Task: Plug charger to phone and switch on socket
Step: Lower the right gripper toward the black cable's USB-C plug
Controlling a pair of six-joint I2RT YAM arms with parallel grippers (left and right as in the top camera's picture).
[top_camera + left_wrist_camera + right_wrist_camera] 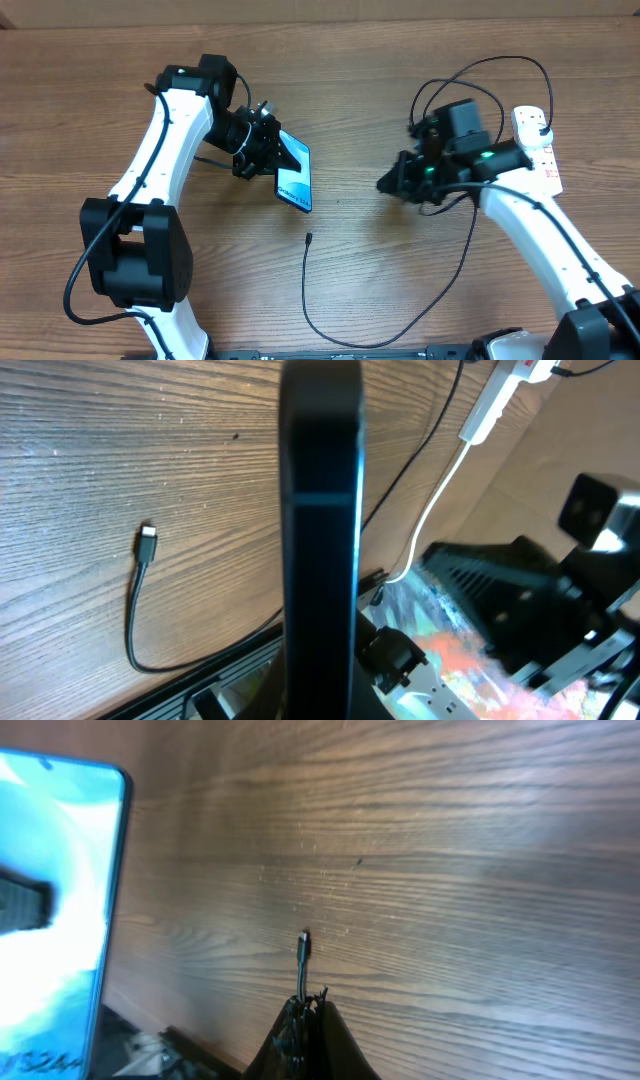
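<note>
1. Wood-grain table fills the overhead view.
   - The left gripper is clamped around the middle of the phone and holds it tilted, with the lit screen facing up and to the right.
   - The phone's long axis runs toward the near edge. Its near end points at the connector tip of the charger, near it but apart.
   - The thin black cable lies loose, loops by the near edge, passes under the right arm and arcs round to the socket at the right edge. Its plug is too small to make out, and the arm covers part of the socket.
   - The right gripper hangs well apart from the tip. Its fingers look drawn together, with nothing between them.

2. Left wrist view:
   - The phone shows edge-on as a dark upright bar, cut off at top and bottom, so its port is hidden.
   - The gripper's own fingers are lost in the dark clutter below.
   - The connector tip lies flat on the wood left of the bar, pointing up the picture.
   - A white lead runs to the socket, which is cropped by the top right corner.

3. Right wrist view:
   - The blue-white screen is cut by the left edge, with a dark finger across it.
   - The gripper's fingertips meet in a dark wedge at the bottom.
   - The connector tip stands just beyond the wedge, pointing away, and the cable behind it is hidden.
</note>
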